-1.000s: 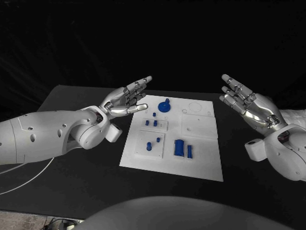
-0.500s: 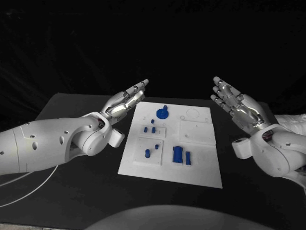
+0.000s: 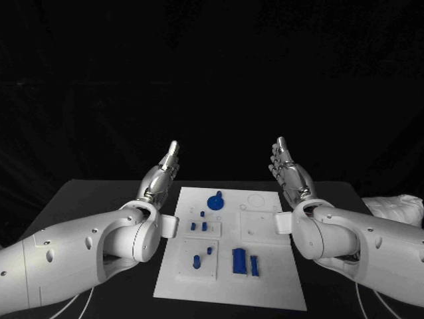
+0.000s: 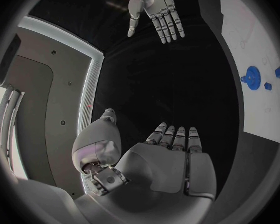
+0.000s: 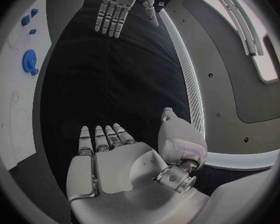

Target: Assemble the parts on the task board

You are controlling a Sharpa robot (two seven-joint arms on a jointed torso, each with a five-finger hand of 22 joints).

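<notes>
Hands raised, both of them: the left hand (image 3: 160,174) and the right hand (image 3: 290,173) stand up off the table with fingers straight and apart, palms turned toward each other, nothing held in either; the left wrist view shows the same flat, bare palm of the left hand (image 4: 171,154), and the right wrist view the same of the right hand (image 5: 112,157). Task board (image 3: 270,279) lies flat on the black table (image 3: 88,199), below and between the two hands, well apart from both. On it, nearest the fingertips, a round blue gear-like part (image 3: 216,200) stands at the far end; nearer the wrists come two small blue pegs (image 3: 199,226) side by side, then a couple of small blue pieces (image 3: 199,258) on a raised white tile, and beside them two taller blue blocks (image 3: 244,261) standing upright. Board's half under the right hand shows white tiles with faint circular outlines (image 3: 258,199) and, at its near end, the two taller blue blocks. Whether the blue parts are already seated in their places or waiting to be placed cannot be told from here; the scene fits either a board about to be worked or one just finished and released. Judgement for any reach that follows: come down from above with fingers kept apart, pinch one small part at a time, and keep the other hand off the upright blocks, which look easy to topple.
</notes>
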